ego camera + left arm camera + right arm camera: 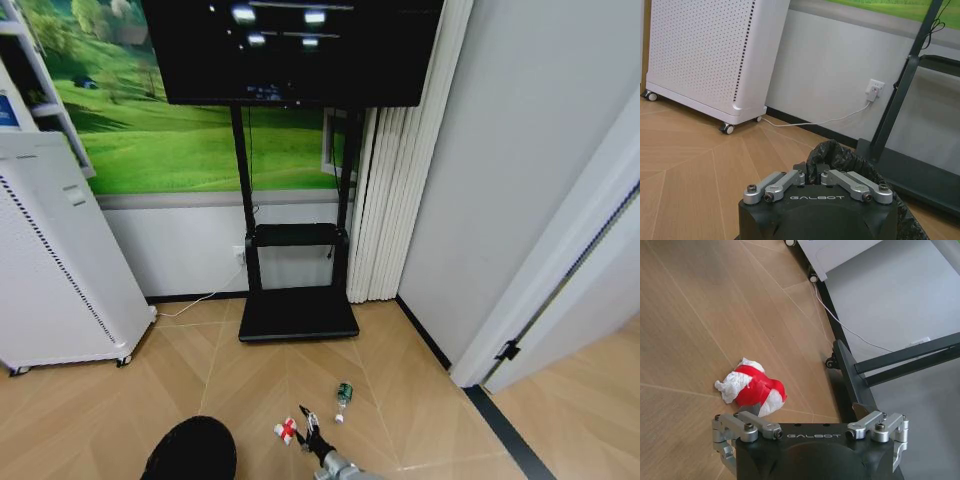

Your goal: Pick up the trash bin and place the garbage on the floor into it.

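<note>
**Right gripper low beside the red-and-white wrapper; left gripper clamped on the bin**

At the near edge of the head view, at about 7 o'clock, sits the small black round trash bin, lined with a crinkled black plastic bag. In the left wrist view the left gripper has its fingers together on the bin's bagged rim. Just right of the bin, at 6 o'clock, the right gripper reaches low over the wooden herringbone floor with its fingers spread apart, touching or nearly touching the crumpled red-and-white wrapper lying at its left tip. The right wrist view shows that wrapper on the floor just ahead of the right gripper. A little farther, toward 1 o'clock from the wrapper, lies the small clear plastic bottle with a green label. Beyond it stands the black television stand on its flat base, and at 10 o'clock the white perforated wheeled cabinet.
</note>
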